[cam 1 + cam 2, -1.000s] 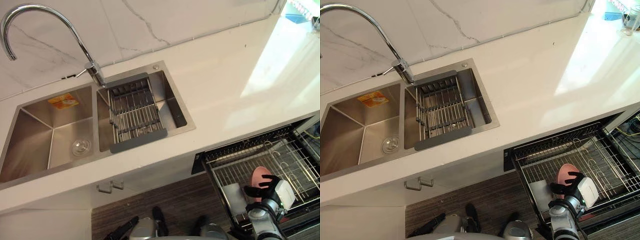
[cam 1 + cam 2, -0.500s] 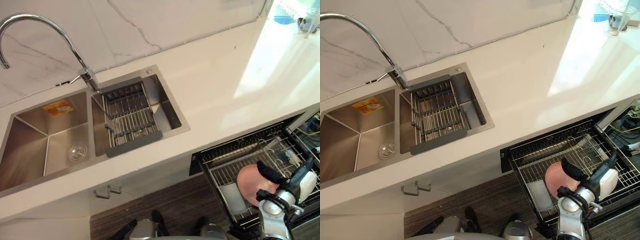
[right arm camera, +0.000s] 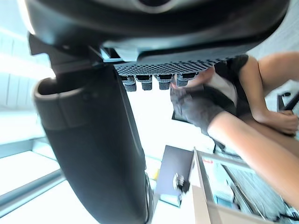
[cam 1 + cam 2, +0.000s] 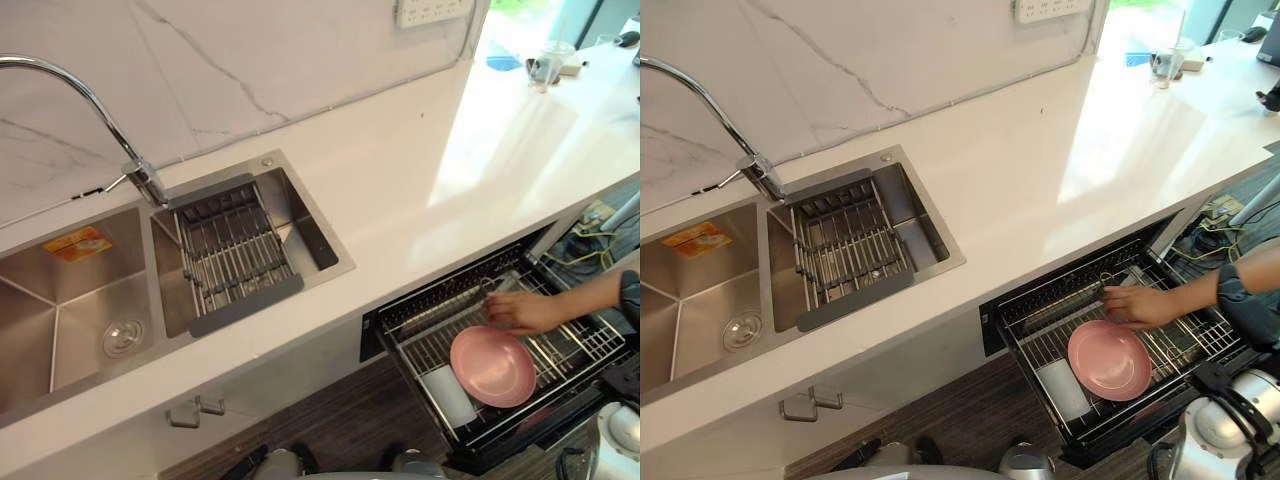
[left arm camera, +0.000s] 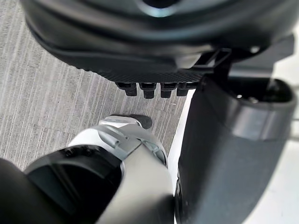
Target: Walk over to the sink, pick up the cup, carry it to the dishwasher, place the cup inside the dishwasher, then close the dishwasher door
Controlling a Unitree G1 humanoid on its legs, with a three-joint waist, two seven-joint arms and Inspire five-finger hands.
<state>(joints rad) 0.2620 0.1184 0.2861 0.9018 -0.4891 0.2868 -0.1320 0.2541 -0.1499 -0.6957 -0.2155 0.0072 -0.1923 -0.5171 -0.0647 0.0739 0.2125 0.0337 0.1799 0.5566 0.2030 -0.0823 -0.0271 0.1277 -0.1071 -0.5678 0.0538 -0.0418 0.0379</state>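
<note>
Below the worktop (image 4: 400, 190) edge at 4 o'clock, the dishwasher (image 4: 372, 336) stands open with its wire rack (image 4: 1185, 345) pulled out. A pink plate (image 4: 1109, 359) lies flat in that rack; it reads as a plate rather than a cup. A white rectangular container (image 4: 1061, 388) sits just beside it at its 8 o'clock. A person's hand (image 4: 1137, 305) reaches in from 3 o'clock and rests on the wires at the plate's 12 o'clock edge, at or just beside its rim. At 9 o'clock, a 2-basin steel sink (image 4: 40, 330) is set into the worktop under a curved chrome faucet (image 4: 90, 95). A wire drainer basket (image 4: 232, 255) sits in the basin nearer the dishwasher, and an orange sticker (image 4: 76, 243) is on the other basin's far wall. At 1 o'clock, a clear tumbler (image 4: 545, 68) stands far back on the worktop. The right robot hand (image 3: 93, 154) holds nothing, thumb out and fingers (image 3: 154, 83) relaxed, with the person's arm (image 3: 252, 140) past them. The left robot hand (image 5: 224, 154) is likewise loose and empty above grey wood-grain floor (image 5: 46, 93).
</note>
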